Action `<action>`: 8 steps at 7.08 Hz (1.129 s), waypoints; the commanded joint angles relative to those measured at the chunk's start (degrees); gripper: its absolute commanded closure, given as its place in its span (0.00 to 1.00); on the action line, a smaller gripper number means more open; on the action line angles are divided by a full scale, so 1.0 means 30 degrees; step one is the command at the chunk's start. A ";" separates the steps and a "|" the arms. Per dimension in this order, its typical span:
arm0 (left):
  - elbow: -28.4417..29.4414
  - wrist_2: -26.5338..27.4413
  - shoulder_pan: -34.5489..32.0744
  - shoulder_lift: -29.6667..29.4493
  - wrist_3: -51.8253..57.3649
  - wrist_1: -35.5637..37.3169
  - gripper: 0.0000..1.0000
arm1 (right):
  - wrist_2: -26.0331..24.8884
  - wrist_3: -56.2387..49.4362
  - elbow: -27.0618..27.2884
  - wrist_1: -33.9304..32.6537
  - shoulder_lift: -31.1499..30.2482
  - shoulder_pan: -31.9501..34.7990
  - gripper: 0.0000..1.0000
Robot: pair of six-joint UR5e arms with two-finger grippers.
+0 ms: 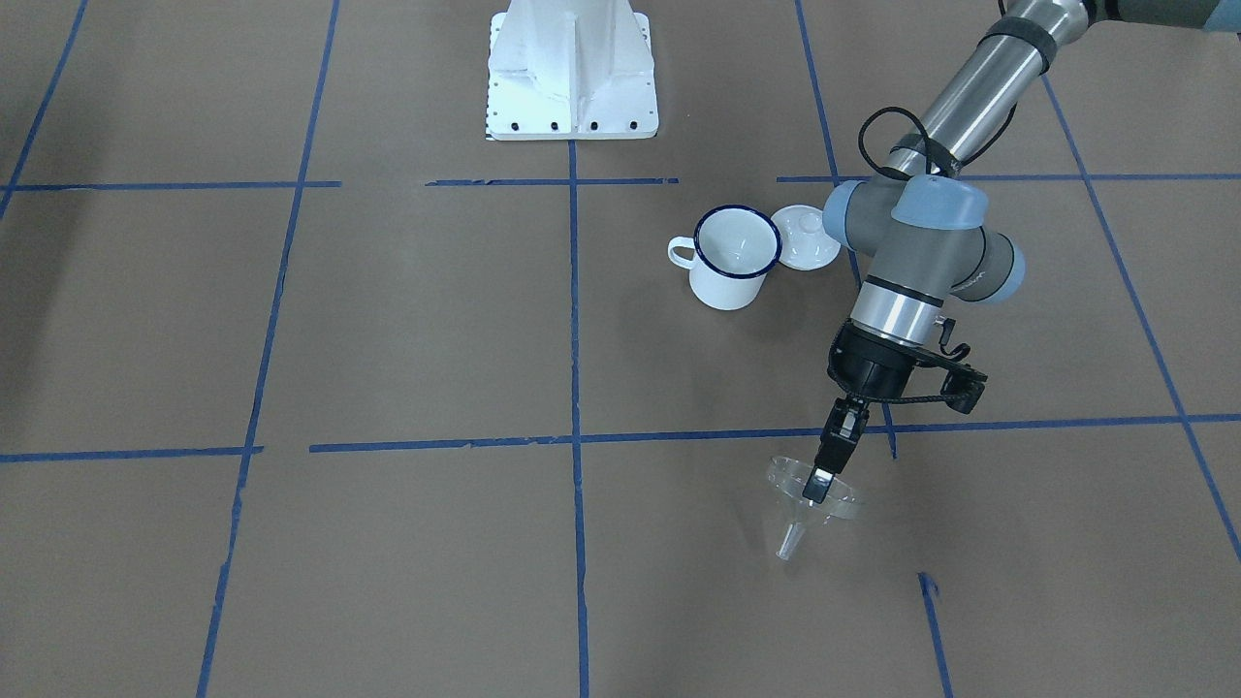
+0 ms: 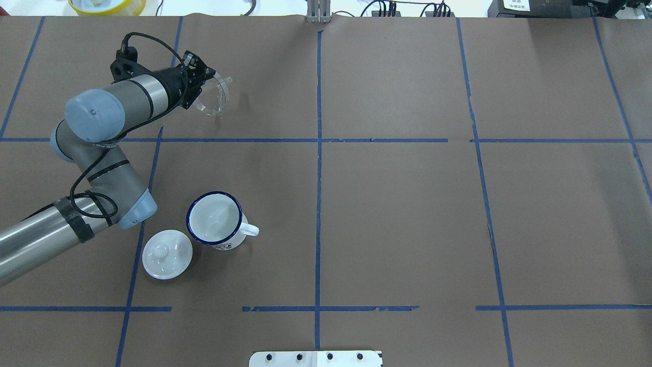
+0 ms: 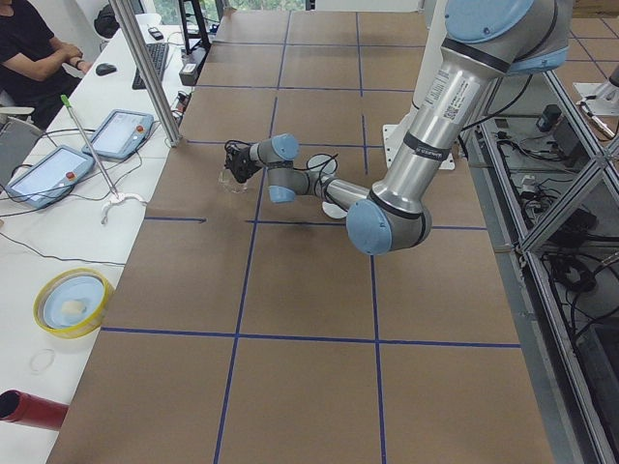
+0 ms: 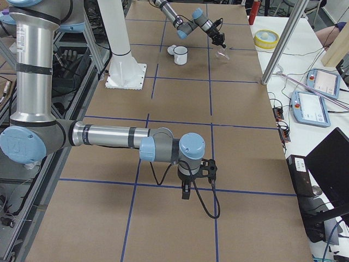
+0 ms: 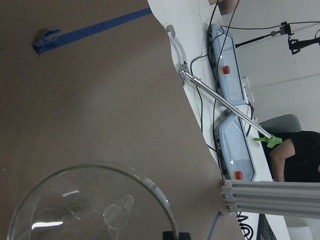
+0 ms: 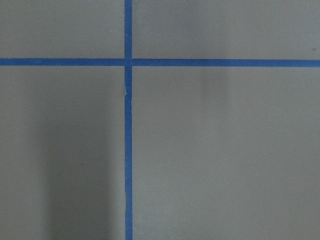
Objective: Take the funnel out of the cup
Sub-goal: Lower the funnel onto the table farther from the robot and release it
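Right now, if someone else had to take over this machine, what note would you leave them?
Left tool: shut on the funnel rim, well away from the cup.
Right tool: far from the job; open or shut cannot be told.
Cup stands upright, empty, lid beside it.
Done: funnel is out.
Left: set it down, let go.

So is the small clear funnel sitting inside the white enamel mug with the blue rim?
No, the mug stands empty while the left gripper holds the funnel by its rim, apart from it.
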 commanded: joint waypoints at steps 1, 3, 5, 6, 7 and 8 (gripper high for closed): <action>0.0176 -0.0005 0.0215 -0.0006 0.0000 -0.0052 1.00 | 0.0000 0.0001 -0.0029 0.0000 0.0000 0.0000 0.00; 0.0176 -0.0005 0.0303 -0.0006 0.0029 -0.0052 0.57 | 0.0000 0.0001 0.0000 0.0000 0.0000 0.0000 0.00; 0.0147 -0.0005 0.0333 0.0023 0.0058 -0.0052 0.30 | 0.0000 0.0001 0.0000 0.0000 0.0000 0.0000 0.00; 0.0118 -0.0034 0.0333 0.0081 0.0261 -0.0023 0.07 | 0.0000 0.0001 0.0000 0.0000 0.0000 0.0000 0.00; -0.0086 -0.0122 0.0333 0.0169 0.0495 0.0006 0.01 | 0.0000 0.0001 0.0000 0.0000 0.0000 0.0000 0.00; -0.0668 -0.0238 0.0275 0.0228 0.1368 0.0152 0.01 | 0.0000 0.0001 0.0000 0.0000 0.0000 0.0000 0.00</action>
